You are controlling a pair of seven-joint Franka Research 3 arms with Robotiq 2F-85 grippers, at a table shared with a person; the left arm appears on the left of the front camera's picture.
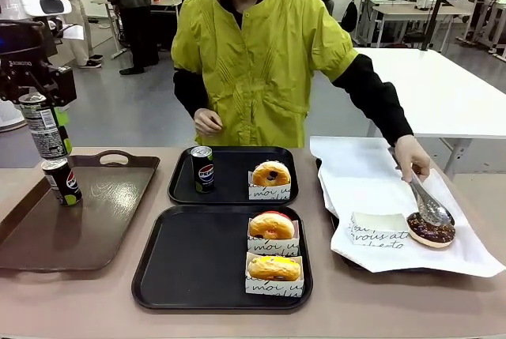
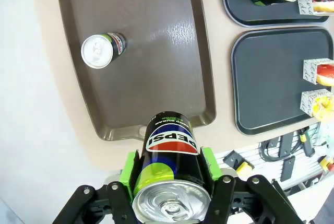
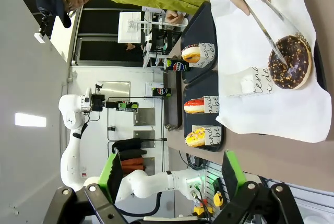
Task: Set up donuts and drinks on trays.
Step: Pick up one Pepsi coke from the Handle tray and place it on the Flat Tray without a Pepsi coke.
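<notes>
My left gripper (image 1: 39,106) is raised over the far left, shut on a Pepsi can (image 1: 43,129); in the left wrist view the can (image 2: 169,156) sits between the green pads (image 2: 207,162). A second can (image 1: 62,181) stands on the brown tray. The far black tray (image 1: 233,197) holds a can (image 1: 202,168) and a sleeved donut (image 1: 271,175). On the near black tray (image 1: 190,260) lie a red-iced donut (image 1: 271,227) and a yellow-iced donut (image 1: 274,268), both in sleeves. My right gripper (image 3: 172,174) is open and holds nothing.
The glossy brown handled tray (image 1: 79,228) lies at the left. At the right, a person's hand (image 1: 413,156) holds metal tongs (image 1: 427,201) on a chocolate donut (image 1: 431,231) over the white paper (image 1: 356,173), beside an empty sleeve (image 1: 378,228).
</notes>
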